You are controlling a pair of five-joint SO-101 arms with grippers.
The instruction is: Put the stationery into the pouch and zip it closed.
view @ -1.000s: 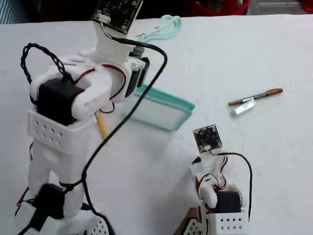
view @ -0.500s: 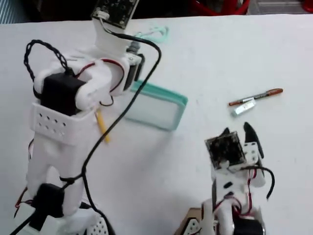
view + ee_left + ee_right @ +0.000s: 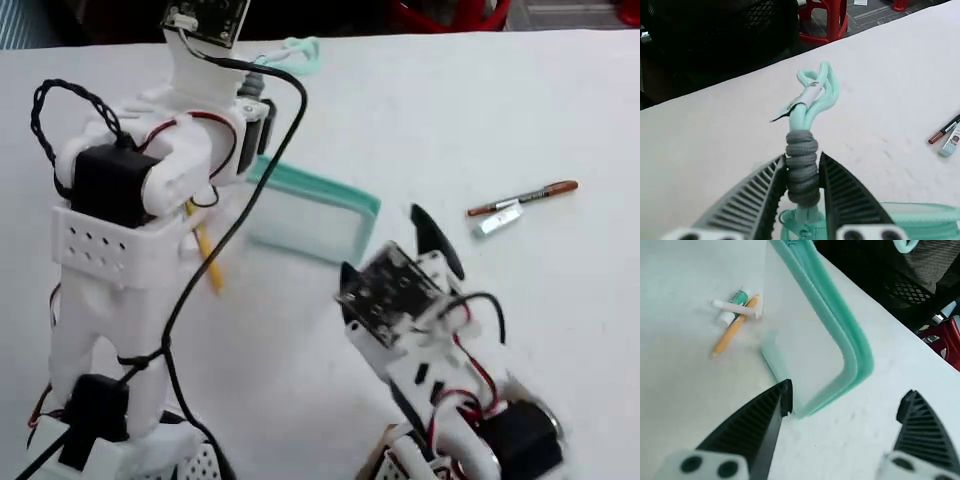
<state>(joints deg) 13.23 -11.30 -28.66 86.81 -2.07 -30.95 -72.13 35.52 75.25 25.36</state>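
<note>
Pouch: the teal-rimmed pouch (image 3: pixel 310 215) with a pale see-through face is held up by its strap, tilted above the counter (image 3: pixel 520 110). Whether its zip is open cannot be told.
Contents: the stationery is lying outside the pouch, on the counter to either side of it.
Right-side stationery: a brown pen (image 3: pixel 522 198) is lying well apart from the pouch, with a small white piece (image 3: pixel 497 220) touching it.
Left-side stationery: a yellow pencil (image 3: pixel 207 255) is lying near the pouch, partly under the left arm.
Left pincer (image 3: pixel 802 160): it is clamping on the grey wrap (image 3: pixel 801 172) of the pouch's teal strap (image 3: pixel 815 90), whose loop is sticking up in the air above the grip.
Right pincer (image 3: pixel 847 392): its fingers are standing wide apart, hovering at the pouch's near corner and holding nothing.
Left wrist view alone: it is showing the grip on the wrap, which the arm hides from above.
Right wrist view alone: a white stick (image 3: pixel 727 305) and a green-capped tube (image 3: pixel 741 296) are lying against the pencil.
Change: the strap loop and pouch are moving leftward with the left arm, and the right arm, folded low a second ago, is now stretching over to the pouch.
</note>
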